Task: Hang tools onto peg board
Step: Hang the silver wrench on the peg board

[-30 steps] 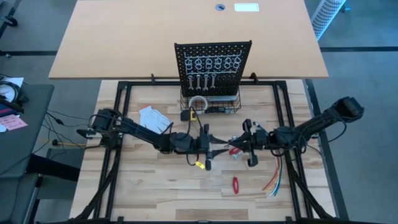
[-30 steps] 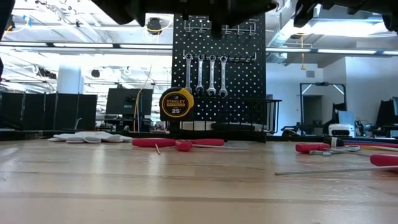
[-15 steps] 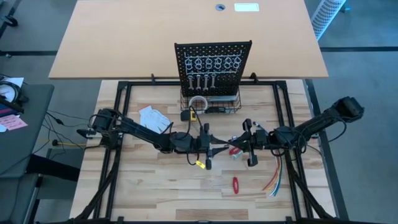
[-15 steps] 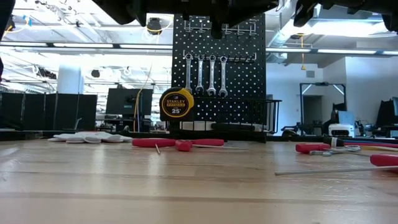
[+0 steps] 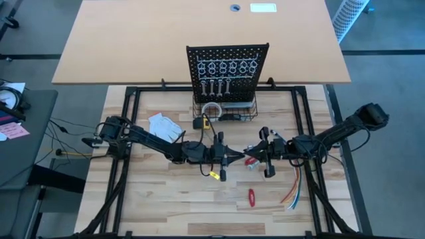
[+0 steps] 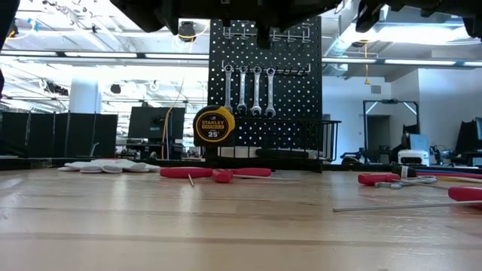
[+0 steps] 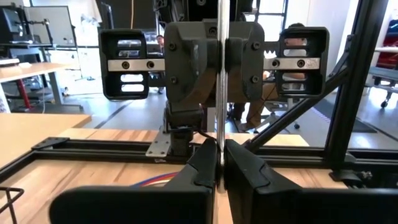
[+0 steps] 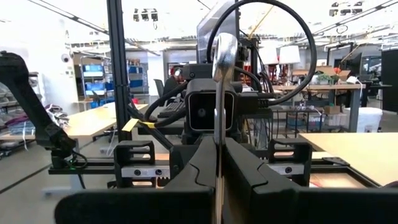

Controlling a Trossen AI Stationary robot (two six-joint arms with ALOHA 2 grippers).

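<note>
A handover was in hand above the table's middle. The left hand and right hand met tip to tip, level, both clamped on one slim wrench. Next, one hand would need to let go before the wrench travelled to the peg board at the table's far edge.

A robotics lab: black frame rig, monitors, desks, ceiling strip lights.

Bright overhead lighting, glaring ceiling, blurred near fingers.
</note>
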